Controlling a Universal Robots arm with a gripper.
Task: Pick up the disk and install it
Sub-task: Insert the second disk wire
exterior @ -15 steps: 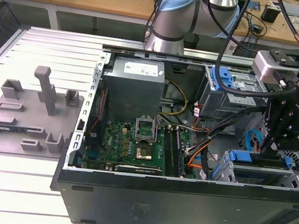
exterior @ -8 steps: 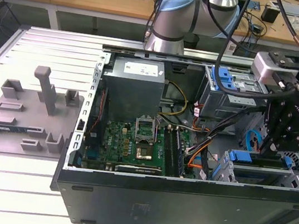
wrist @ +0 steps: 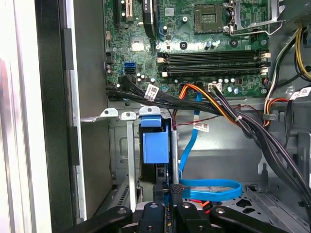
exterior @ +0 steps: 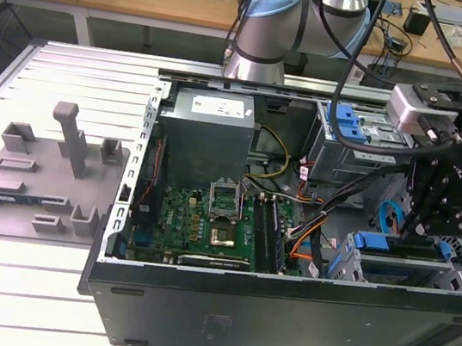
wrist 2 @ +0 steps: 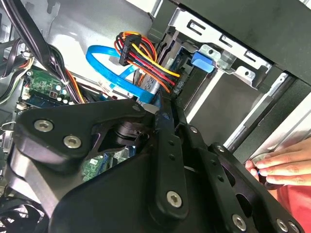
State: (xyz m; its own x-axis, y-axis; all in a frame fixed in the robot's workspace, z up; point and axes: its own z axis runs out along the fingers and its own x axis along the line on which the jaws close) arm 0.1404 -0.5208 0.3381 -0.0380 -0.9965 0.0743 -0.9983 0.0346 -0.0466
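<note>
Gripping disk (wrist: 156,145) in hand (wrist: 171,194)

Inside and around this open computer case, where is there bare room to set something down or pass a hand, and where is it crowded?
Free: the ribbed table beyond the grey fixture plate, and its front strip before the case. Crowded: the motherboard side with cable bundles, and the drive bay, where the gripper stands; a hand rests beside it.

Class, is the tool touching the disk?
Touching. In the first wrist view the tool is shut on the near edge of the disk, with no gap showing.
</note>
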